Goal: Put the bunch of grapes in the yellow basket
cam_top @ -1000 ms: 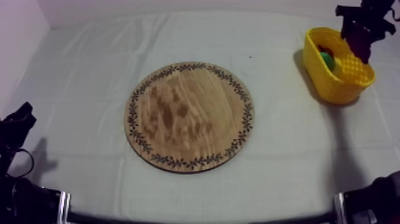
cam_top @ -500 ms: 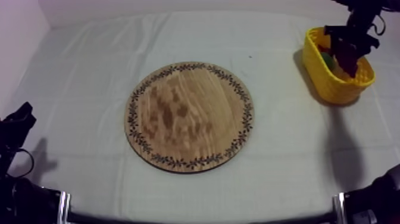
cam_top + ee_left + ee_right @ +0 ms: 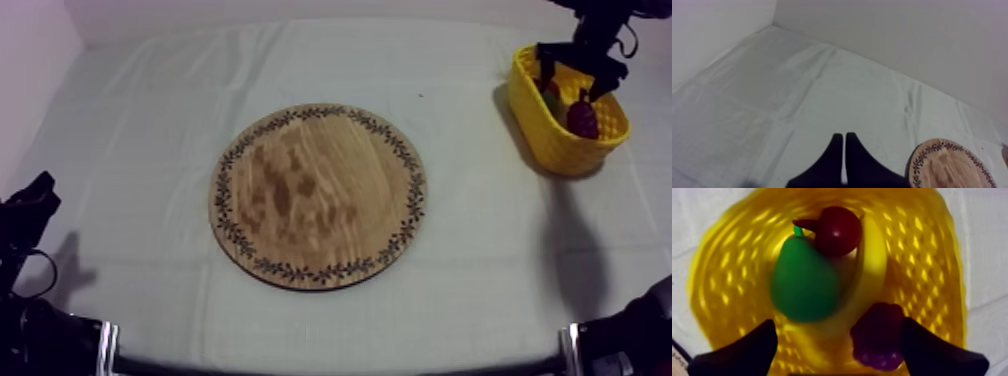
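1. Top view. The right gripper (image 3: 572, 82) stands over the yellow basket (image 3: 560, 150) with its fingers apart and nothing between them. Half a second ago the same fingers were clamped on the bunch of grapes (image 3: 583, 117) and sat higher over the basket. The bunch now lies inside the basket, just below the fingers and free of them. The wooden board (image 3: 318, 195), well apart from this claw, is bare. The left gripper (image 3: 30, 205) rests low at its own side, well apart from the board.

2. Left wrist view. The left claw's fingers lie together as a narrow wedge and hold nothing. Grey-white cloth (image 3: 797, 100) stretches ahead of them, and the board's rim is off to one side.

3. Right wrist view. The fingers (image 3: 742, 350) are spread wide. The grapes lie between them on the basket floor, closer to one finger than the other. Beyond the fingertips lie a pear (image 3: 803, 280), a small red fruit (image 3: 837, 230) and a banana (image 3: 872, 273).

4. Finding. The release appears to be made and the placement achieved. What seems left is a clean withdrawal that does not snag the basket rim.
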{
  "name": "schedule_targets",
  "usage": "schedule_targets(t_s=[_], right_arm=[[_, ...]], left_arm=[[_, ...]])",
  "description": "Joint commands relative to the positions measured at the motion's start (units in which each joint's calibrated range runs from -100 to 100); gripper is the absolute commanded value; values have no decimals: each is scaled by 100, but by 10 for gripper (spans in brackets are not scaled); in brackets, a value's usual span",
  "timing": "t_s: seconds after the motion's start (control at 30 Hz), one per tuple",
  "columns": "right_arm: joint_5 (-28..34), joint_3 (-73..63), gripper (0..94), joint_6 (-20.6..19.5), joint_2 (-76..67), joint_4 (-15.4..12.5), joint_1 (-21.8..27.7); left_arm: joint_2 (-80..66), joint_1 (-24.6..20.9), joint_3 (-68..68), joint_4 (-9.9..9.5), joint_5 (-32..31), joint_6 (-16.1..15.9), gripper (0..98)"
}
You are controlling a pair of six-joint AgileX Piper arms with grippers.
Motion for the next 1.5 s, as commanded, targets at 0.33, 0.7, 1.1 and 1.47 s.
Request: schedule_targets(t_s=[0.33, 0.7, 1.1, 1.47], right_arm=[[-960, 1161, 576, 103, -1866, -63, -153], [-2998, 3622, 339, 536, -3898, -666, 106], [-3547, 5792, 186, 1555, -6261, -1596, 709], [-4038, 7679, 8, 1961, -8662, -1762, 816]], left_arm=[[1, 2, -4, -2, -1, 1, 0], [1, 2, -4, -2, -1, 1, 0], [1, 2, -4, -2, -1, 1, 0], [1, 2, -4, -2, -1, 1, 0]])
